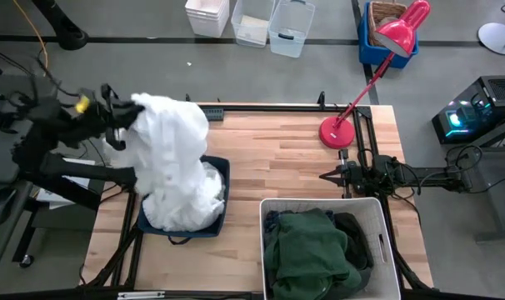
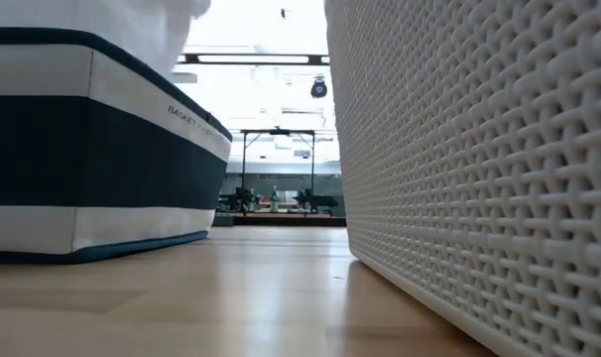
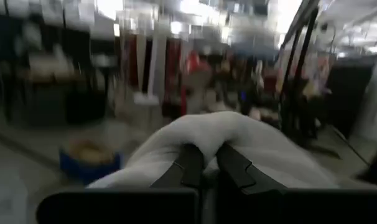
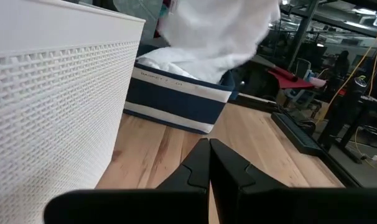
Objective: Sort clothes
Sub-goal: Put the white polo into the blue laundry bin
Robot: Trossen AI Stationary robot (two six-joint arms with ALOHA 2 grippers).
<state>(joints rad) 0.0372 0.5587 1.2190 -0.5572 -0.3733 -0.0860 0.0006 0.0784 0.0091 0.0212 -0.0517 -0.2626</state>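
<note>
The left gripper point(image 1: 129, 117) was clamped on a fold of white cloth point(image 1: 176, 150), its fingers point(image 3: 190, 167) pinched together with the fabric bunched over them in the left wrist view. It hung out past the table's left edge, with the cloth trailing away from it towards the table's middle and down into the navy fabric bin point(image 1: 220, 218) below and beside it. The lower end of the cloth lay heaped in that bin, so the piece was stretched tall between bin and gripper, not free of it. The right gripper point(image 1: 333, 176) rested low near the right side of the table, its fingers point(image 4: 198, 167) pressed together on nothing; the white plastic bin point(image 1: 377, 223) stood just beside it and the navy bin lay ahead of it. In that white bin sat a dark green hoodie point(image 1: 307, 250) with a dark grey jacket point(image 1: 357, 237) tucked against it. Judging by this, the dark garments were already sorted and the light ones gathered at the navy bin; the held cloth was the only piece in hand, though whether it was going in or coming out could not be told.
</note>
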